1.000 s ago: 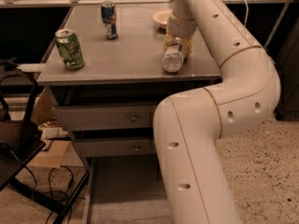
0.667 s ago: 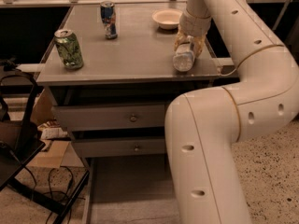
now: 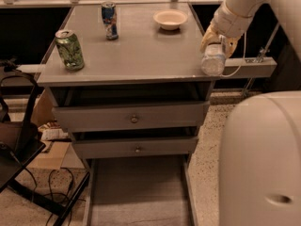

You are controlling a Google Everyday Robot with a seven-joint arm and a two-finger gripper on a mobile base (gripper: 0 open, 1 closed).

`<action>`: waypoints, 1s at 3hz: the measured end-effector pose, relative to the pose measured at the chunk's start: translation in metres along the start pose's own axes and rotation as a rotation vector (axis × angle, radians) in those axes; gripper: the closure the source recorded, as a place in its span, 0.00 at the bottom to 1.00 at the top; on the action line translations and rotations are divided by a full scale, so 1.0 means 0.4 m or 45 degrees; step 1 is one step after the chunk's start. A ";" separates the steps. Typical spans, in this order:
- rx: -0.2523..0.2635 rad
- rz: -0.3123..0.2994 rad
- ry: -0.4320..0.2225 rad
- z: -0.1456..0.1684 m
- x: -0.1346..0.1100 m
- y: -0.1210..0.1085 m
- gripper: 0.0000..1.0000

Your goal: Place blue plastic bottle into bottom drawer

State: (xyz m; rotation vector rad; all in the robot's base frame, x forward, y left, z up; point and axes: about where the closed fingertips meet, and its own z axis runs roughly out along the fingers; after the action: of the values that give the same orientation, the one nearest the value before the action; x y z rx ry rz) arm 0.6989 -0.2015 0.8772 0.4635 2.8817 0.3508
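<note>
Carried sideways, the bottle [image 3: 212, 64] has gone from the right-hand part of the table [image 3: 141, 51] out to that table's front right corner, where it now overlaps the edge. The arm has swung the same way. My reading is that the bottle is off the tabletop and being taken clear of the table, so the lifting part looks done and the lowering is not yet begun.

The gripper [image 3: 216, 46] sits at the table's right front corner, clamped on the bottle. Its pale fingers [image 3: 207, 37] flank the far end, and the bottle juts out from them toward the front, nearly level. Nothing else touches it.

The bottom drawer [image 3: 136, 197] stands pulled out beneath the front of the table, under the two knobbed drawers [image 3: 134, 118], its flat grey floor bare. The bottle is well above it and off to the right, so it must come down and back toward the table's middle. On the tabletop, the green can [image 3: 69, 49], blue can [image 3: 109, 20] and bowl [image 3: 170, 19] stand well apart from the gripper.
</note>
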 end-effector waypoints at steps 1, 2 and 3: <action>-0.125 0.009 -0.138 -0.131 0.058 -0.075 1.00; -0.252 -0.016 -0.344 -0.288 0.151 -0.114 1.00; -0.433 -0.081 -0.445 -0.341 0.285 -0.065 1.00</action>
State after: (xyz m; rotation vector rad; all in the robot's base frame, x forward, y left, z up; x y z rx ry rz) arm 0.5535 -0.2151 0.9821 0.3328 2.4287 0.6619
